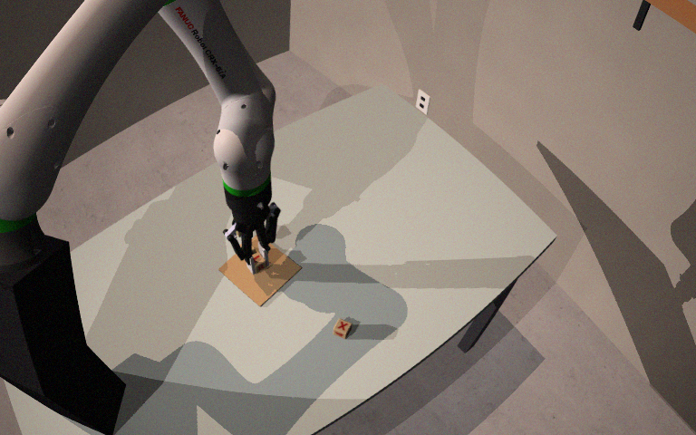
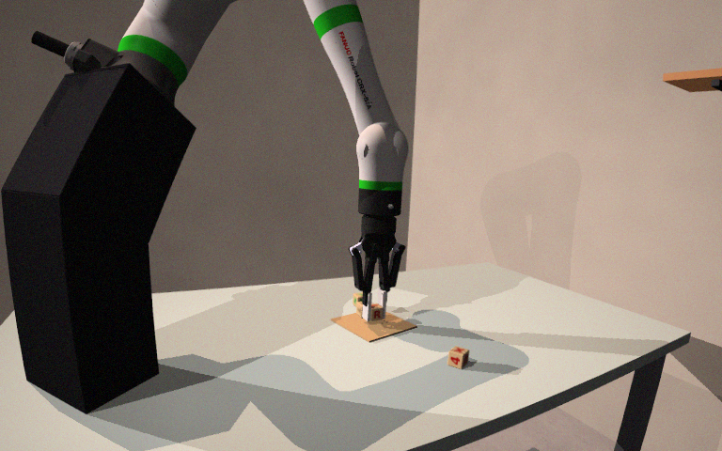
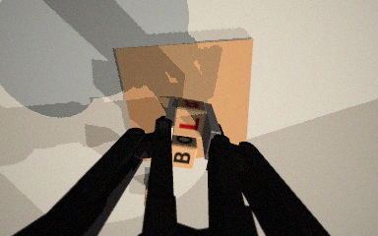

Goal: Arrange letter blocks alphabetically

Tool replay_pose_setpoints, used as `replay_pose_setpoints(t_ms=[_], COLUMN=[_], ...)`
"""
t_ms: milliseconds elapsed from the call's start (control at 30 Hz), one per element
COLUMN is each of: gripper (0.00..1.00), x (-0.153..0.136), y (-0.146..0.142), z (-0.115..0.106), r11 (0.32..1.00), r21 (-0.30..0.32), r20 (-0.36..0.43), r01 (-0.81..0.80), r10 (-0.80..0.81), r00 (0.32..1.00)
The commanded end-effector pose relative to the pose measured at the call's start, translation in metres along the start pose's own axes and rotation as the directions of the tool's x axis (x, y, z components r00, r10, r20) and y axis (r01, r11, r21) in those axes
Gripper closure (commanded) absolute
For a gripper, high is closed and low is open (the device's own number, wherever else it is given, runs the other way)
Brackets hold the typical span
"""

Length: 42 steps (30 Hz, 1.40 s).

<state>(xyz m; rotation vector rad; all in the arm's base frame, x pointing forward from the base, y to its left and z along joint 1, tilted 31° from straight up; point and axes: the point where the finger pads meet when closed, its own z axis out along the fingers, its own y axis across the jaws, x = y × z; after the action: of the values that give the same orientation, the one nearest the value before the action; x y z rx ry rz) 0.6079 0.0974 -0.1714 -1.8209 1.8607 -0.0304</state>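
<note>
My gripper point(image 1: 259, 263) point(image 2: 375, 313) point(image 3: 188, 112) is shut on a wooden block point(image 1: 258, 261) point(image 2: 376, 313) point(image 3: 189, 123) with a red L on top and R on one side. It holds it low over the tan mat point(image 1: 236, 272) point(image 2: 367, 334) point(image 3: 233, 74); contact cannot be told. The B block point(image 2: 359, 307) point(image 3: 183, 157) is close beside it at the mat's back part, partly hidden by a finger. The X block point(image 1: 343, 326) point(image 2: 458, 357) lies on the table off the mat, X on top.
A block with a green mark point(image 2: 356, 299) stands behind the B block, mostly hidden by fingers in the other views. The black robot base point(image 1: 56, 333) point(image 2: 106, 266) is at the left. The table edge point(image 2: 574, 385) runs along the right front.
</note>
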Motion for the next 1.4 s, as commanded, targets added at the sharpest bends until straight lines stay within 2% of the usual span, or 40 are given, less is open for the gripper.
replay_pose_setpoints(t_ms=[0,1367], gripper=[0.84,0.84], x=[0.0002,0.0002], y=[-0.0003,-0.0003], z=[0.0054,0.0097], r11=[1.0,1.0], r21=[0.0,0.0], r20=[0.0,0.0], r01=[0.0,0.0], r10=[0.0,0.0], r00=[1.0,1.0])
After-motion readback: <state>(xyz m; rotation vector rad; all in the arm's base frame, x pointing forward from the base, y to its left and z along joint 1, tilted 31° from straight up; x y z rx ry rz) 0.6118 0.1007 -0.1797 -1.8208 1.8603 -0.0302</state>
